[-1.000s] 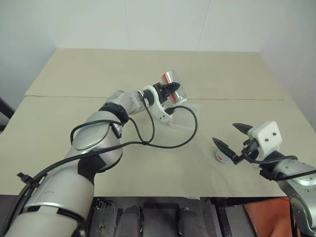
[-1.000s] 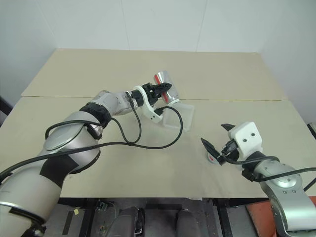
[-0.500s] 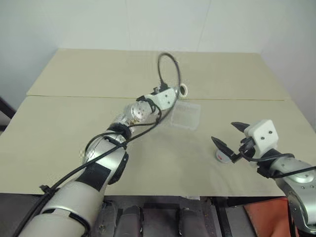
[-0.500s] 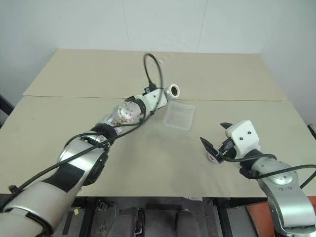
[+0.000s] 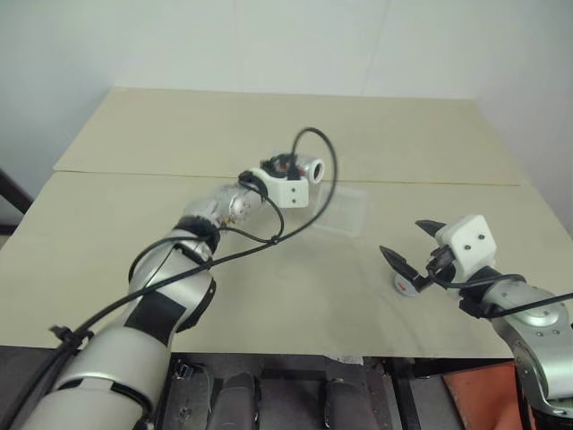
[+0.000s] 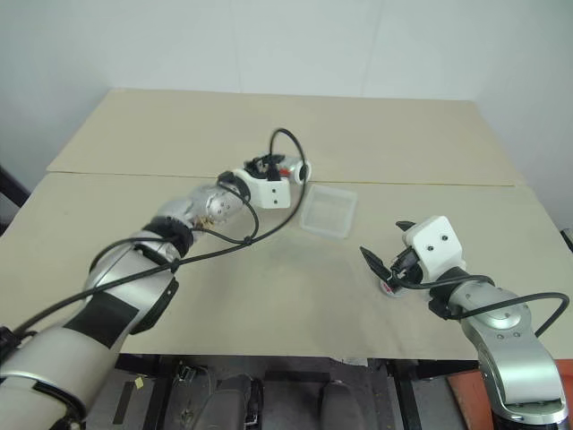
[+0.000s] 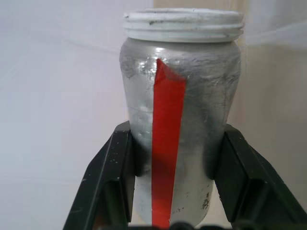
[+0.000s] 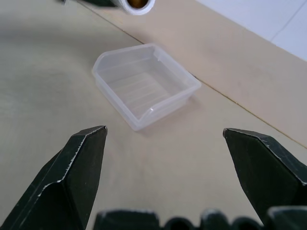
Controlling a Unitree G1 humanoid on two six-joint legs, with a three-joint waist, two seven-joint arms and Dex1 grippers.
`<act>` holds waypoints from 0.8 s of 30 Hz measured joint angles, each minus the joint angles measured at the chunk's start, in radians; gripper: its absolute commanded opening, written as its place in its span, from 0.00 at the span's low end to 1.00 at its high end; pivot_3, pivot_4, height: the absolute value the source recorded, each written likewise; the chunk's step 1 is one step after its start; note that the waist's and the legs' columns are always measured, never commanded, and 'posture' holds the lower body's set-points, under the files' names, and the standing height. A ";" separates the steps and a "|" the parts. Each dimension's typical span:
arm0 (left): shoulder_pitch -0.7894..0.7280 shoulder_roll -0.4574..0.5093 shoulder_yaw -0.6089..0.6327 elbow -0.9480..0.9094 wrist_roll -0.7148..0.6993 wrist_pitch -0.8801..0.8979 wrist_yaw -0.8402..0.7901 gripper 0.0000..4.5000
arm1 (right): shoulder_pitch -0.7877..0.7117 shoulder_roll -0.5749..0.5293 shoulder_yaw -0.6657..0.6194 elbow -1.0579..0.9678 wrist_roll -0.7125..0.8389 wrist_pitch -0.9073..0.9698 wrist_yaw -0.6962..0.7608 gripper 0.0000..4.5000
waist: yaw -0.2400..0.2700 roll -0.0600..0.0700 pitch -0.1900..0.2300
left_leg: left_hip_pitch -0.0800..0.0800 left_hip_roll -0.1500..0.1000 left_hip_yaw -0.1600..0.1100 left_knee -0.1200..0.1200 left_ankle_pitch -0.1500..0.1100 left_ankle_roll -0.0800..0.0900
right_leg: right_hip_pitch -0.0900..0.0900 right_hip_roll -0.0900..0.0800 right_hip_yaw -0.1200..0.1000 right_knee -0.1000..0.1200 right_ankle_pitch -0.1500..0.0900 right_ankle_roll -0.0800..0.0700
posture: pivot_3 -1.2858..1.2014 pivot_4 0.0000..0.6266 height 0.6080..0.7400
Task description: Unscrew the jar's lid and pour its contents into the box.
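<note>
Left fingers (image 7: 172,191) clamping jar (image 7: 180,115), threaded rim bare; box (image 8: 144,84) empty

jar (image 7: 180,124): silver, red stripe | box (image 8: 144,86): clear | table (image 5: 269,296): beige

Beige table (image 5: 134,269), seam across its far part; white wall (image 5: 269,36) behind it.

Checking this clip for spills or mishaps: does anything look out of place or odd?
Nothing spilled that I can see. The jar, lid off, is gripped in the left hand beside the box, which looks empty. The lid lies on the table by the open right hand.
</note>
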 measured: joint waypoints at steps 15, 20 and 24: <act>-0.074 -0.078 -0.350 0.070 0.348 0.136 0.294 0.43 | 0.068 0.027 0.002 -0.069 -0.018 0.005 -0.036 1.00 | 0.000 0.000 0.000 | 0.000 0.001 0.001 0.000 0.000 0.000 | -0.002 0.000 0.001 0.000 0.000 0.000 | 0.52 0.24 1.00; -0.078 -0.084 -0.295 0.079 0.296 0.122 0.250 0.43 | 0.092 0.027 -0.002 -0.079 -0.019 0.016 -0.046 1.00 | 0.003 0.000 0.000 | 0.000 0.000 0.001 0.000 0.000 0.000 | -0.002 0.000 0.001 0.000 0.000 0.000 | 0.52 0.24 1.00; -0.051 -0.101 -0.036 0.077 0.037 0.061 0.021 0.43 | 0.084 0.027 -0.002 -0.079 -0.019 0.020 -0.047 1.00 | 0.001 0.000 0.000 | 0.000 0.001 0.001 0.000 0.000 0.000 | -0.002 0.000 0.001 0.000 0.000 0.000 | 0.52 0.24 1.00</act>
